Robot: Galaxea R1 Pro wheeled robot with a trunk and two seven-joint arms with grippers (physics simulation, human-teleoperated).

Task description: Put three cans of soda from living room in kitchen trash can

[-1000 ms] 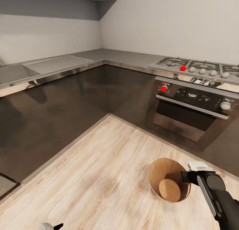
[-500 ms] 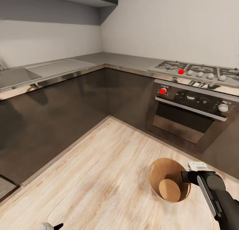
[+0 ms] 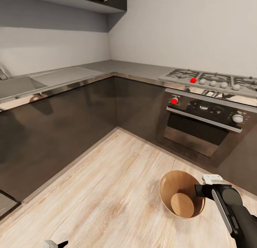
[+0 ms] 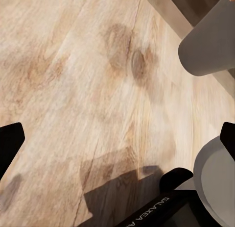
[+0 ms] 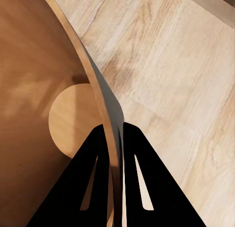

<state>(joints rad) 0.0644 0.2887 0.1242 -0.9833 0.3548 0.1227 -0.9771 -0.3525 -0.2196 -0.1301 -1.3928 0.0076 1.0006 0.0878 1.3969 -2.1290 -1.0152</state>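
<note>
I am in the kitchen. The tash can (image 3: 167, 196), a round brown bin, is tilted over the wood floor with its mouth towards me, and its pale bottom is bare. My right gripper (image 3: 198, 191) is shut on its rim. In the right wrist view the two black fingers (image 5: 113, 131) pinch the thin wall of the tash can (image 5: 34, 80), one inside and one outside. My left gripper (image 3: 55, 244) hangs low over the floor, and its fingers (image 4: 117, 141) are spread wide open with nothing between them. The cans of soda are out of view.
Dark glossy cabinets (image 3: 71, 112) wrap the corner ahead under a grey countertop (image 3: 117, 66). A steel oven (image 3: 200, 123) and a gas hob (image 3: 210, 78) with red knobs stand at the right. Bare wood floor (image 3: 107, 183) stretches left of the bin.
The camera has moved: counters and oven sit lower in the picture, and upper cabinets show at the top. The bin and right gripper keep the same place in the picture.
</note>
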